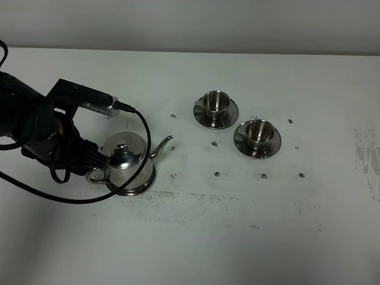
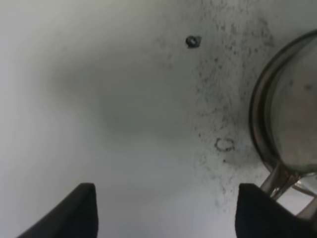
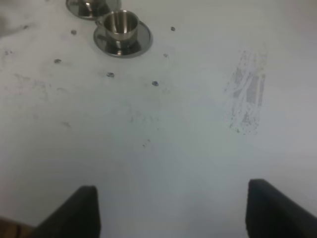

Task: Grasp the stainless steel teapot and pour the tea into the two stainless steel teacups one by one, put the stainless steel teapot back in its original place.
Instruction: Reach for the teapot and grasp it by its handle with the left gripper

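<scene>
Hovering beside stainless steel teapot [image 1: 129, 162], near left, with left gripper [image 2: 166, 198] part open; likewise with right gripper [image 3: 171, 198], gripping nothing.

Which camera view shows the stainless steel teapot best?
The exterior high view: the whole stainless steel teapot shows there, with its lid, spout and loop handle all sharp. The left wrist view catches only a blurred curved edge and part of the handle at the frame's border. The right wrist view shows none of it.

blocked: teapot [image 1: 129, 159], far teacup [image 1: 214, 103], near teacup [image 1: 260, 130] | free: table [image 1: 236, 239] between
</scene>
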